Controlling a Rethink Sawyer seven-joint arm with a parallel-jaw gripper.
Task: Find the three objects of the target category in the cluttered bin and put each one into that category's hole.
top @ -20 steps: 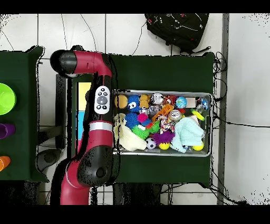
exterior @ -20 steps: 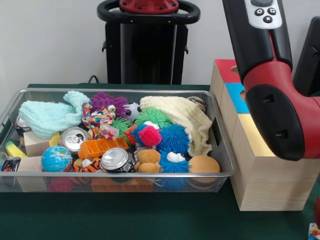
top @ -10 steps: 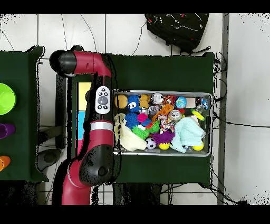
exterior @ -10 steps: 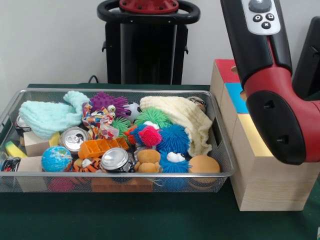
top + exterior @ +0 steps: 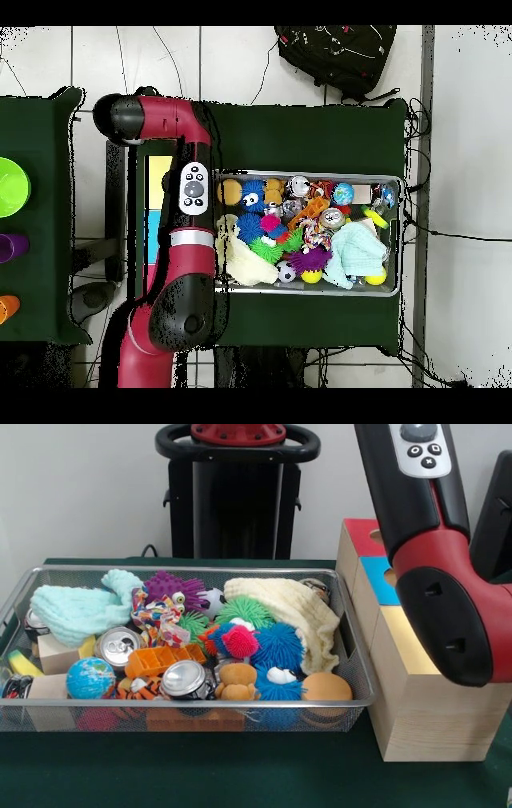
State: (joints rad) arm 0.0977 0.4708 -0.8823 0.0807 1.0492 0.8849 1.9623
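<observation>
The arm (image 5: 436,576) hangs over the wooden box (image 5: 416,688) with the holes, and the gripper isn't visible in either view, so can't tell if it's holding anything. The target category isn't given. The wire bin (image 5: 352,700) is still packed: spiky blue ball (image 5: 276,644) mid-bin looks light and squishy, best pinched across its body; dented cans (image 5: 184,678) near the front edge look slippery

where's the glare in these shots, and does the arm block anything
Front view: soft, even light; the can tops shine pale, and the arm cuts off part of the wooden box. Overhead view: the arm lies over the box, leaving only coloured strips showing; the bin is unobstructed. The gripper shows in neither view.
</observation>
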